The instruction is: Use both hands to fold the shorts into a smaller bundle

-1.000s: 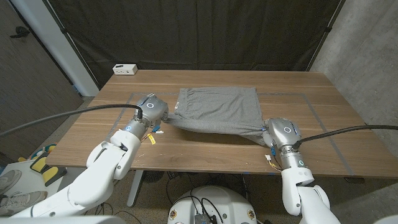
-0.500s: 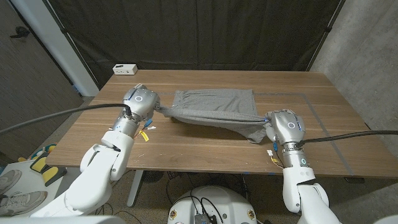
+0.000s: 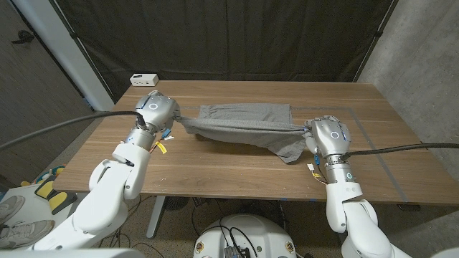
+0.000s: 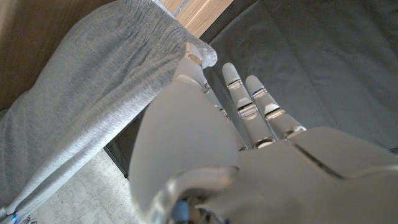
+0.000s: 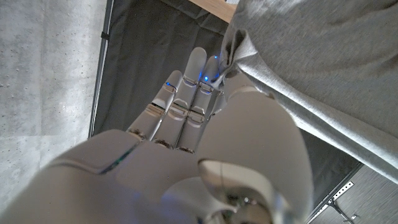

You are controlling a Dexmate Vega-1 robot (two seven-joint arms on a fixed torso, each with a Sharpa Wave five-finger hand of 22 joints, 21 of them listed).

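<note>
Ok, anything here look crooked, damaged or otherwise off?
Nothing looks damaged. The shorts hang stretched between the left hand and the right hand, with one loose flap sagging lower near the right hand, so the fold runs uneven. That fits a fold under way.

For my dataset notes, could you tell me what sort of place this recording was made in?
Probably a robotics lab or test cell, not a home: a bare wooden table marked with tape, black curtains hung behind it, a concrete wall at the side.
</note>
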